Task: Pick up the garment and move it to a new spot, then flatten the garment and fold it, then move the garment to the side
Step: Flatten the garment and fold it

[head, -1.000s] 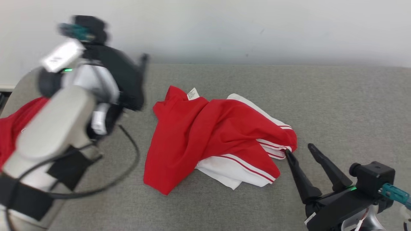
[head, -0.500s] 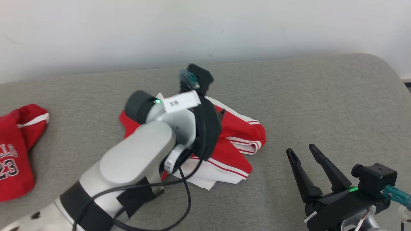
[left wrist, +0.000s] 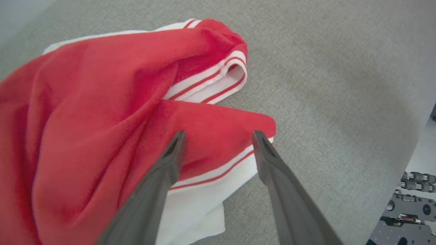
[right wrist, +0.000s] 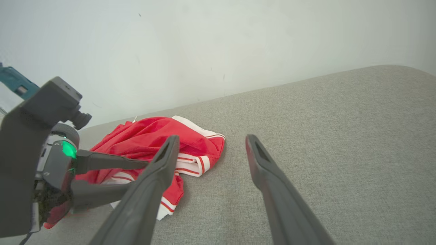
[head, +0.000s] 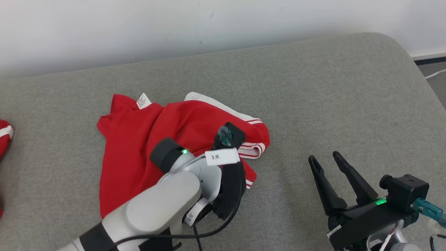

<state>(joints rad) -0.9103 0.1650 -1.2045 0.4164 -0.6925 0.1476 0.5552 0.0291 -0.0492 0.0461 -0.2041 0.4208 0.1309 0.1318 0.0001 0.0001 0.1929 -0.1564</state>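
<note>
The garment (head: 139, 146) is a crumpled red piece with white, red-striped trim and a white label, lying on the grey cushioned surface (head: 313, 87). My left arm's wrist (head: 226, 164) hangs over its near right part. In the left wrist view my left gripper (left wrist: 218, 134) stands open just above a red fold of the garment (left wrist: 85, 102) beside the white hem, holding nothing. My right gripper (head: 323, 157) is open and empty over bare cushion to the garment's right. In the right wrist view that gripper (right wrist: 212, 137) points past the garment (right wrist: 150, 136), with the left gripper's fingers (right wrist: 109, 162) lying over the cloth.
Another red garment (head: 4, 134) peeks in at the left edge. A white wall (head: 209, 21) runs along the far side. The cushion's rounded corner and the floor (head: 435, 73) lie at the upper right. Bare grey cushion stretches right of the garment.
The head camera has turned, shifting the whole picture. My left arm has swung from the left side to over the garment's near right part. The right gripper stays open at the lower right.
</note>
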